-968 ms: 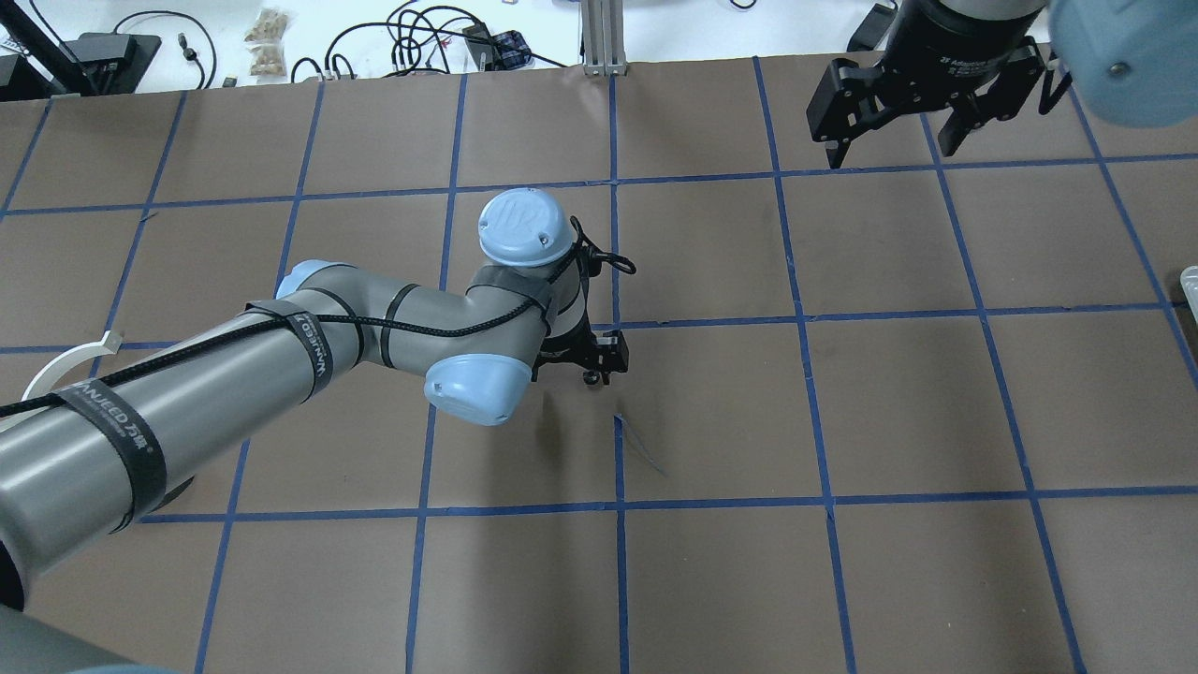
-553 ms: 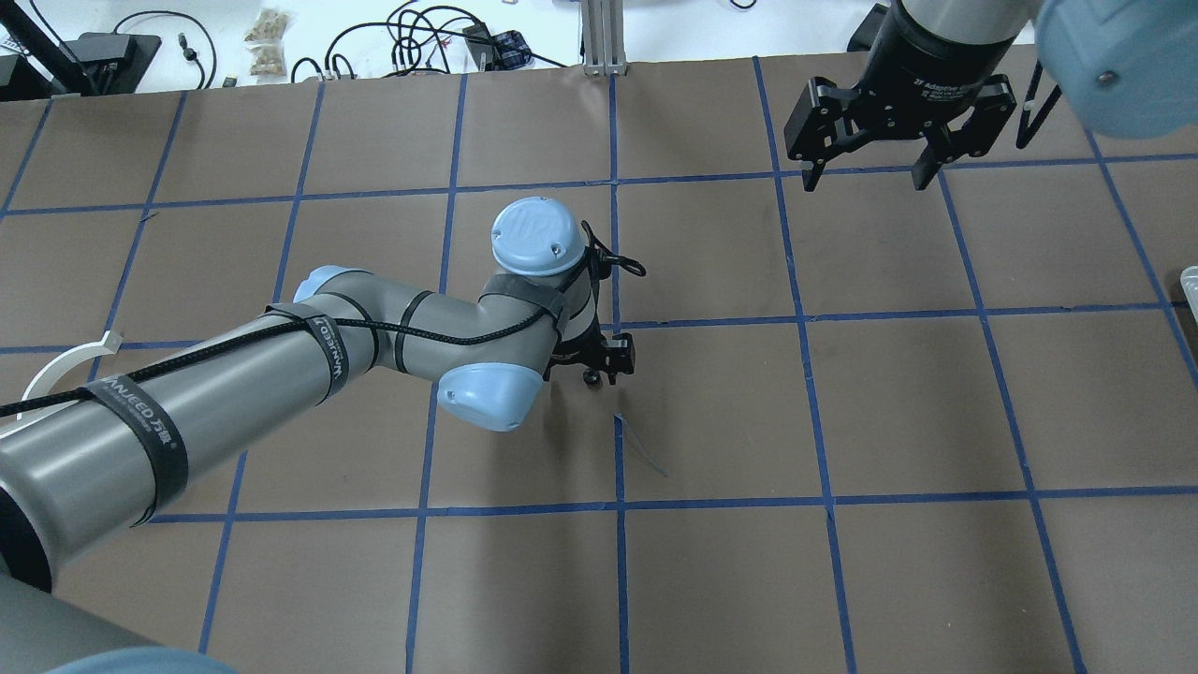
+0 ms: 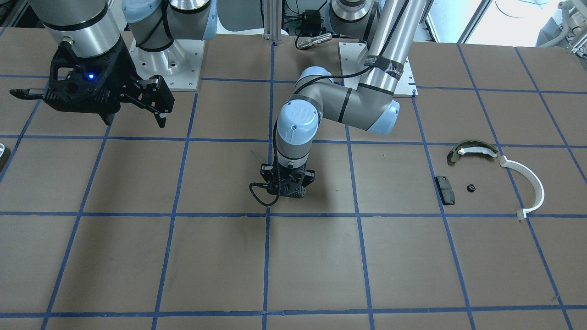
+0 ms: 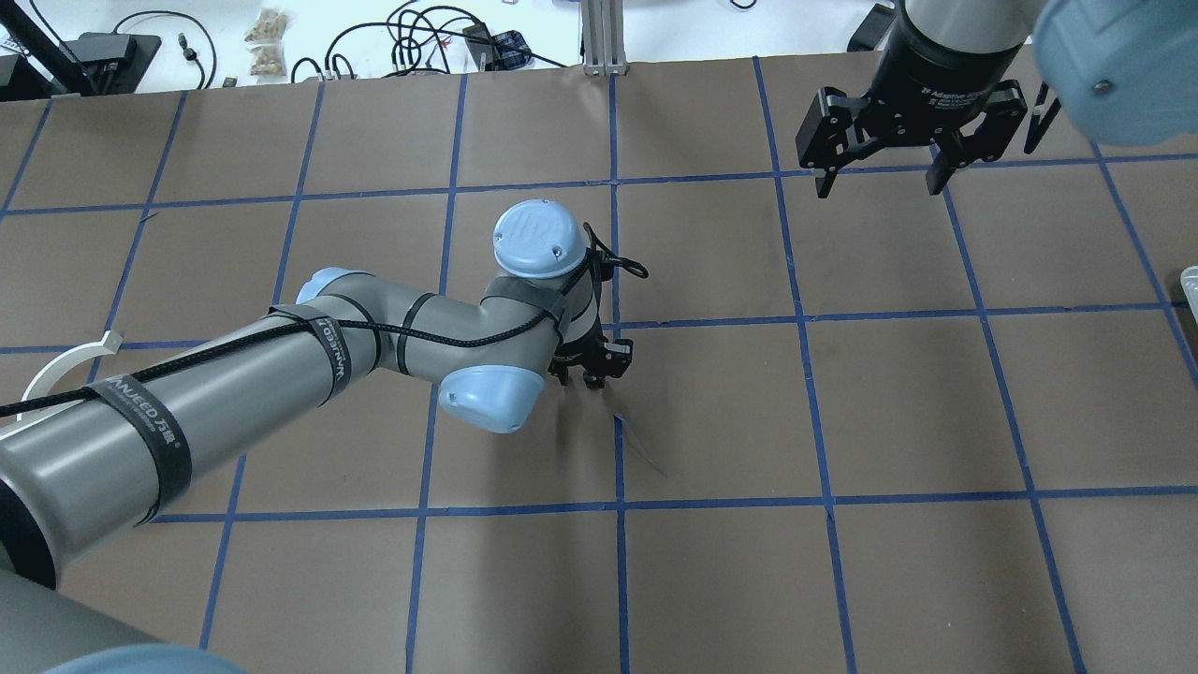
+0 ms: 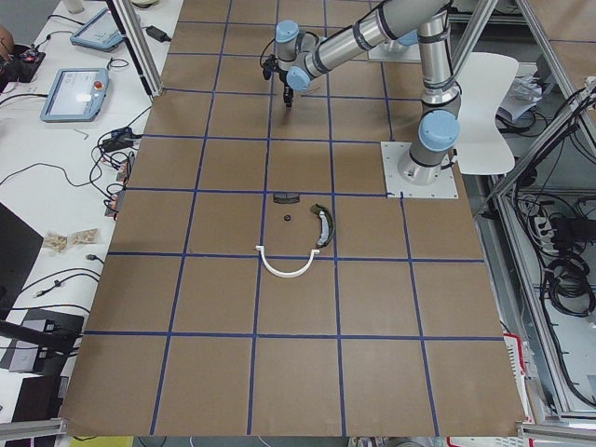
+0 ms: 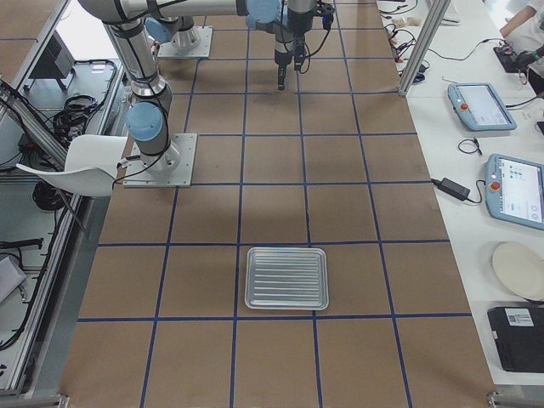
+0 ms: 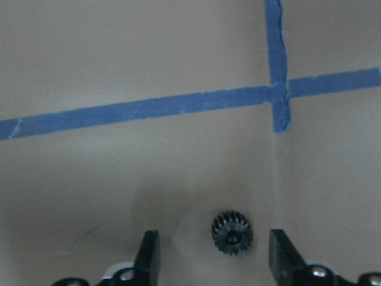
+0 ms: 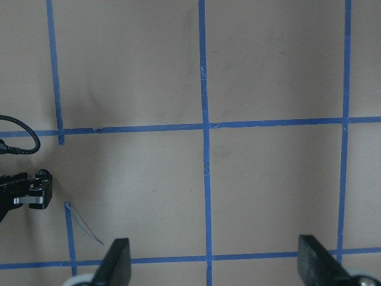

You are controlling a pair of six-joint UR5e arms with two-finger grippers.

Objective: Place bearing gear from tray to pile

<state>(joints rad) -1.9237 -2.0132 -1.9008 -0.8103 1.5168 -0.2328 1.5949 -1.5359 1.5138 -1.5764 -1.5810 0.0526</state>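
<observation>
Black and toothed, the bearing gear (image 7: pixel 232 232) is lying flat on the counter (image 7: pixel 119 59) between the spread fingers of the left hand (image 7: pixel 215 255), well apart from the pile (image 3: pixel 470 188). Sitting nearer one finger, it is risking being knocked aside on closing.

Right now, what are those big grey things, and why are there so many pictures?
Those are two robot arms, a left arm and a right arm, at a brown table with blue tape lines. Cameras look from above, from the front, from each table end and from each wrist. The left arm's jaws point down, open, either side of a tiny black gear, not touching it. The right arm's jaws hang open, empty. Aside lie a curved olive shoe, a white half-ring, a black pad and a small black round part. A silver tray sits apart.
</observation>
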